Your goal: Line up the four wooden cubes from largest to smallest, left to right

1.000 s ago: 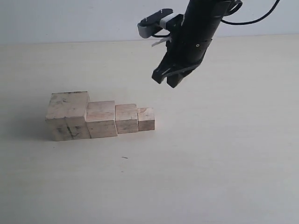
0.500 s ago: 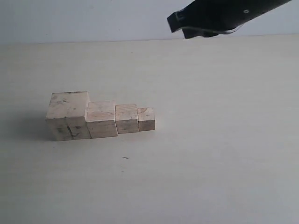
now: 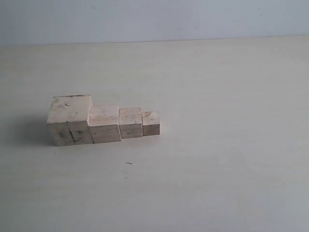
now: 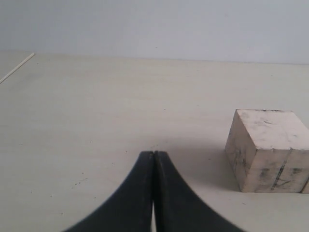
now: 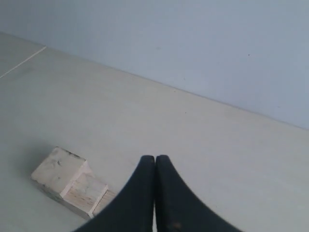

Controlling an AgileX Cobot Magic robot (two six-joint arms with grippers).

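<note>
Four pale wooden cubes stand touching in a row on the table in the exterior view. From left to right: the largest cube (image 3: 70, 119) with dark marks, a second cube (image 3: 104, 123), a third cube (image 3: 131, 123) and the smallest cube (image 3: 150, 123). No arm shows in the exterior view. In the left wrist view my left gripper (image 4: 153, 153) is shut and empty, apart from the largest cube (image 4: 268, 149). In the right wrist view my right gripper (image 5: 155, 157) is shut and empty, above the table, with the largest cube (image 5: 59, 171) and the second cube (image 5: 86, 192) beyond its fingers.
The pale table (image 3: 217, 145) meets a light blue-grey wall (image 3: 154, 19) at the back. A small dark speck (image 3: 129, 163) lies in front of the row.
The right arm, which hung above and right of the row, has risen and left the exterior view. The cubes have not moved.
</note>
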